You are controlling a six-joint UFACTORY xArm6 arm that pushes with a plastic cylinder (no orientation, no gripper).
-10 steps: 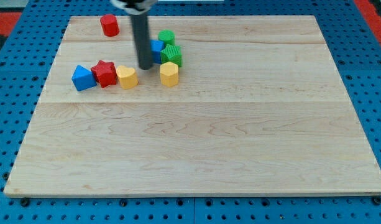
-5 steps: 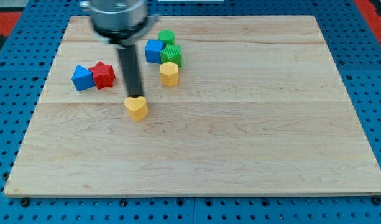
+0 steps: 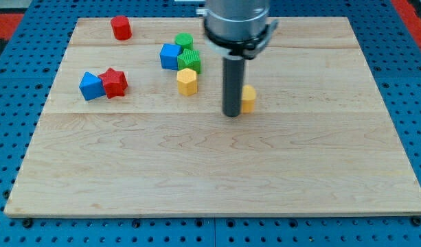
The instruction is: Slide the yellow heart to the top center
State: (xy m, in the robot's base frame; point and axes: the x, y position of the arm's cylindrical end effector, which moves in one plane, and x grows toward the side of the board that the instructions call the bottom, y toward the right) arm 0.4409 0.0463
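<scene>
Blue block (image 3: 91, 86) and red star (image 3: 115, 81) touching, sitting far to view's left of my tip (image 3: 231, 114). Yellow hexagonal block (image 3: 187, 81) sitting nearer, left of tip. Yellow heart (image 3: 248, 99) pressing against rod's right side, partly hidden. No jaws here: bare rod gripping nothing, tip resting on surface (image 3: 217, 171).

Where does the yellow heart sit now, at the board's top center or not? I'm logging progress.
Not there. The yellow heart sits below the top edge, near mid-board, half hidden just right of my tip.
</scene>
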